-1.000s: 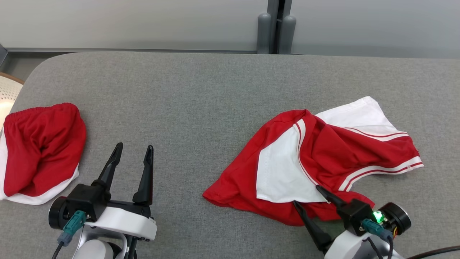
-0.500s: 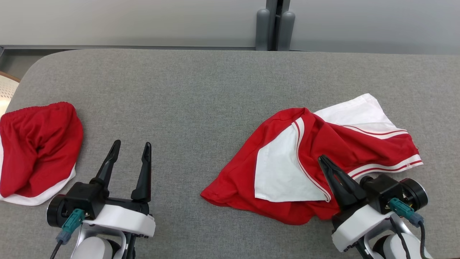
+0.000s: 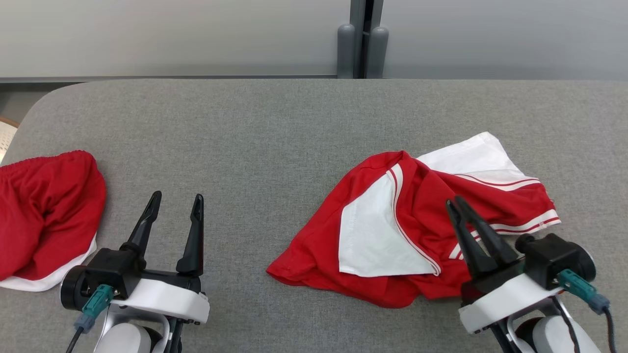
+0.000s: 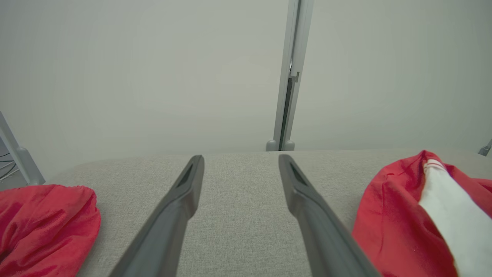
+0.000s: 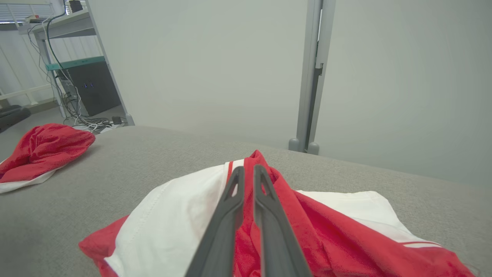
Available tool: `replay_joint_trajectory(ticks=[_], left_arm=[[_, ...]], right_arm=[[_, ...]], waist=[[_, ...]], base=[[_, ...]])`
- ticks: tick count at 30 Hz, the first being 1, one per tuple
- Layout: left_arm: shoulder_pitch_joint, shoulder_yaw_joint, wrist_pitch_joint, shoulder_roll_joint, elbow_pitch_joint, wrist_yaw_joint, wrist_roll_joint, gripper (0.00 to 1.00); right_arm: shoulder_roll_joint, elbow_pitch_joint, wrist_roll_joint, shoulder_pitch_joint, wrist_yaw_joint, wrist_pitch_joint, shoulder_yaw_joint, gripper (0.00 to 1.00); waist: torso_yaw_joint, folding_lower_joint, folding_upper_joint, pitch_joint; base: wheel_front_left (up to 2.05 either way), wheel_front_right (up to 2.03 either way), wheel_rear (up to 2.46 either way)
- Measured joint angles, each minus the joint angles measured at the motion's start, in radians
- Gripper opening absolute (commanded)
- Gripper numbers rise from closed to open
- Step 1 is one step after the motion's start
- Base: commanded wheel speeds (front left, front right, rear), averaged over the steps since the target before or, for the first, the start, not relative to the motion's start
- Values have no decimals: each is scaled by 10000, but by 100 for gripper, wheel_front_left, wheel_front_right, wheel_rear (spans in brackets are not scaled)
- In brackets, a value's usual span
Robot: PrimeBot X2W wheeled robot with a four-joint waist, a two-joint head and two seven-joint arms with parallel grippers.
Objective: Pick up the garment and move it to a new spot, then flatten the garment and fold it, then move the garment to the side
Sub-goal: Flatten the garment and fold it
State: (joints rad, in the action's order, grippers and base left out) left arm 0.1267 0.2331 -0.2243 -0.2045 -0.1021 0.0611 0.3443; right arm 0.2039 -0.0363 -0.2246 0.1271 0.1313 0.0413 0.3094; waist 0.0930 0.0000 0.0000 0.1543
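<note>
1. On the table [image 3: 270,137], right of centre: red-and-white garment [image 3: 422,206], lying crumpled.
2. Over its right half: right gripper [image 3: 454,202], pinched shut, hold on cloth unclear.
3. Lower left: left gripper [image 3: 177,196], spread wide, empty.

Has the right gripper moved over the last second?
Yes. The right gripper has advanced from the near hem of the red-and-white garment to over its middle, jaws now shut.
</note>
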Motion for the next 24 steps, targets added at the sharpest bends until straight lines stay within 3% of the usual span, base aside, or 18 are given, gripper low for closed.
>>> replay_joint_trajectory(ticks=[1,13,24], left_arm=[[-9,0,13,-13,2,15,2,100],[-350,82,176,-178,98,58,100,100],[-890,219,362,-382,111,59,173,100]], right_arm=[[-75,56,-44,-28,0,86,-155,100],[-368,591,-17,-806,-2,303,-2867,100],[-660,1574,19,-2449,-2,-640,-3390,100]], waist=[[-23,0,0,-40],[-256,0,0,-667],[-270,0,0,-1419]], base=[[0,0,0],[0,0,0],[0,0,0]])
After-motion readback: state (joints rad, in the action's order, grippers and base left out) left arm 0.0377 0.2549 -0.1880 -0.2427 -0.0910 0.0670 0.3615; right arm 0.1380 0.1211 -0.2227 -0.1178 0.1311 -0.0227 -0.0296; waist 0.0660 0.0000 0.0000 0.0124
